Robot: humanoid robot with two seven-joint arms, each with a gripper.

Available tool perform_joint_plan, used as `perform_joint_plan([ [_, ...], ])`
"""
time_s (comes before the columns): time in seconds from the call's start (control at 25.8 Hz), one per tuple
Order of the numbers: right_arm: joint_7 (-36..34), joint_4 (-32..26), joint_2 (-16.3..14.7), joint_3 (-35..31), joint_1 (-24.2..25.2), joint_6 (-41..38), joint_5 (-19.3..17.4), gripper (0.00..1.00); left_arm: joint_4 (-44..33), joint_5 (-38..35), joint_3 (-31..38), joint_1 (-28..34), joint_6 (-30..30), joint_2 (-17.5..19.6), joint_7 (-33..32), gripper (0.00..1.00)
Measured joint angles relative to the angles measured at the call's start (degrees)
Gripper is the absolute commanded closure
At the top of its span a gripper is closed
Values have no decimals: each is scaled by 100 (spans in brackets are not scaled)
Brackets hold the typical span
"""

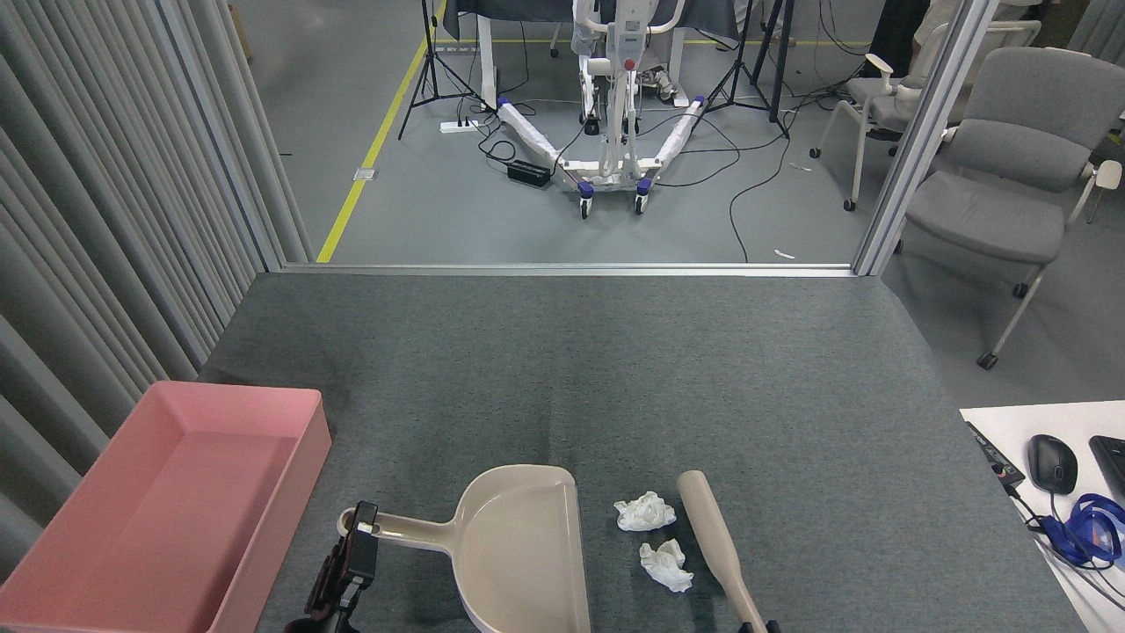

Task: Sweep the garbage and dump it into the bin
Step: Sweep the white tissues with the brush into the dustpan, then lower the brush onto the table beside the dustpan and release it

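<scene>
Little of the robot's body is seen. The left gripper (352,545) is shown as a black, boxy assembly of slim dark fingers with a glossy rectangular face. Of the right gripper (758,626) only two small black tips are seen at the near edge.

left hand (356,536) clamped, right hand barely visible
</scene>
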Motion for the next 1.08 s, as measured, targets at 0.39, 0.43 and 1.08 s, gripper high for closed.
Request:
perform_joint_plan([
  [0.39, -14, 60, 308, 2432, -393, 1061, -317, 100, -72, -130, -3, 19, 22, -9, 3, 100],
  [0.43, -93, 58, 333, 2515, -445, 1090, -322, 100, -88, -135, -4, 21, 31, -9, -1, 100],
  [1.08, -100, -354, -262, -432, -532, 59, -359, 100, -88, -170, -7, 26, 25, -9, 11, 100],
])
